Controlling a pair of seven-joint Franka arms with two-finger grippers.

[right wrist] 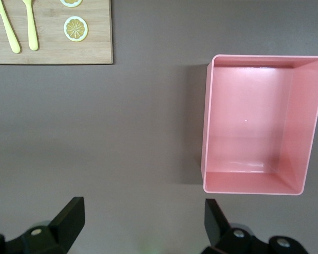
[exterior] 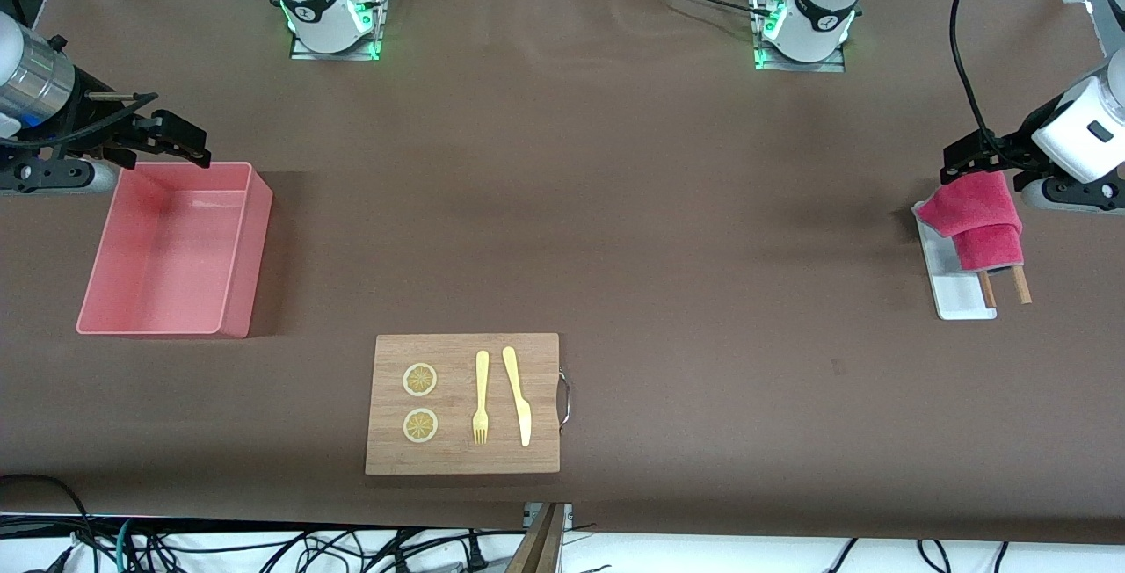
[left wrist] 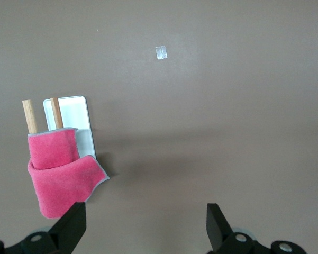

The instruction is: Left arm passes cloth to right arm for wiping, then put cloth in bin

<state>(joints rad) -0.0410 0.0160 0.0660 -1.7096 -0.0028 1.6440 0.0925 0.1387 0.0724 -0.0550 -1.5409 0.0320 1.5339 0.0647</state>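
1. The small magenta-pink terry cloth (exterior: 977,220) is seen draped over two wooden pegs (exterior: 1019,284) of a small flat white tray (exterior: 958,287), at the left arm's end of the brown tabletop (exterior: 615,204). It is folded and bunched, with its long axis running along the tray's length.

2. The left gripper (exterior: 971,160) is held high above the cloth's end farthest from the front camera. Its black fingers (left wrist: 70,228) are spread apart and grasp nothing; in the left wrist view the cloth (left wrist: 58,172) lies toward one finger rather than centred in the gap.

3. The coming move is judged to turn on that offset: the gripper would have to be shifted sideways and lowered before the cloth could be straddled across its narrow width.

4. The left arm is by far the nearer to the cloth, so the pick-up is judged to fall to it.

5. The right gripper (exterior: 180,141) waits well apart from the cloth, over the rim of the salmon-pink rectangular plastic bin (exterior: 242,230) at the right arm's end. Its fingers (right wrist: 69,222) are likewise released and empty.

6. The bin (right wrist: 209,121) holds nothing. A wooden cutting board (exterior: 463,459) with a yellow fork (exterior: 481,397), a yellow knife (exterior: 518,395) and two lemon slices (exterior: 420,380) lies between the two ends, nearer the front camera.
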